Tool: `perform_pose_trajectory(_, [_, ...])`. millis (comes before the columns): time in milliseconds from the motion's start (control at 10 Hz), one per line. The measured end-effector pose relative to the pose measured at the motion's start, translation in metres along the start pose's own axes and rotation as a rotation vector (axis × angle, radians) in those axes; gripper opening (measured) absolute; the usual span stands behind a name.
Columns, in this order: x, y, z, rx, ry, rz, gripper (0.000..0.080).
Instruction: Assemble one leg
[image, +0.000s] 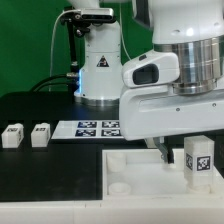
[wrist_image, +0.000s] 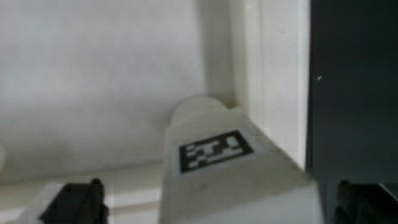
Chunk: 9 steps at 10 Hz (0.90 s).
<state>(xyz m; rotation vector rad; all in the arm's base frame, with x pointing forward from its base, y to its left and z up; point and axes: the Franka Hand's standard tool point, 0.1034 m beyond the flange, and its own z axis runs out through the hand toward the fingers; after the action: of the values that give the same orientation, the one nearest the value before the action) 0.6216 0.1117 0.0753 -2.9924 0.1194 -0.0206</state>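
A white leg (image: 197, 160) with a black-and-white tag stands upright on the large white tabletop piece (image: 135, 165), near its corner on the exterior view's right. In the wrist view the same leg (wrist_image: 217, 150) lies between my gripper's two dark fingers. My gripper (wrist_image: 219, 205) is open, with a gap on each side of the leg, touching nothing. One finger (image: 158, 150) shows in the exterior view beside the leg. Two more legs (image: 13, 135) (image: 40, 134) lie on the black table at the exterior view's left.
The marker board (image: 95, 128) lies flat on the black table behind the tabletop piece. A white robot base (image: 100, 70) stands at the back. A round socket (image: 118, 186) sits in the tabletop piece's near corner.
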Motion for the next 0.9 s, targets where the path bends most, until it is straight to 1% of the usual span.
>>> perform_pose_trajectory(100, [-0.0007, -0.0004, 0.0011, 0.001, -0.002, 0.038, 0.0633])
perform_pose_trajectory(200, [-0.0008, -0.0004, 0.0014, 0.002, -0.003, 0.053, 0.0461])
perform_pose_trajectory(300, [-0.0009, -0.0012, 0.0014, 0.008, -0.004, 0.171, 0.0292])
perform_pose_trajectory(500, [-0.0009, -0.0006, 0.0016, 0.01, -0.005, 0.369, 0.0295])
perform_pose_trajectory(600, [-0.001, -0.0005, 0.0021, 0.014, -0.008, 0.548, 0.0295])
perform_pose_trajectory(700, [0.0019, -0.0006, 0.0027, 0.022, -0.013, 0.687, 0.0295])
perform_pose_trajectory(800, [0.0036, 0.0004, 0.0029, 0.033, -0.027, 0.902, 0.0295])
perform_pose_trajectory(900, [0.0038, 0.0004, 0.0028, 0.051, -0.049, 1.102, 0.0295])
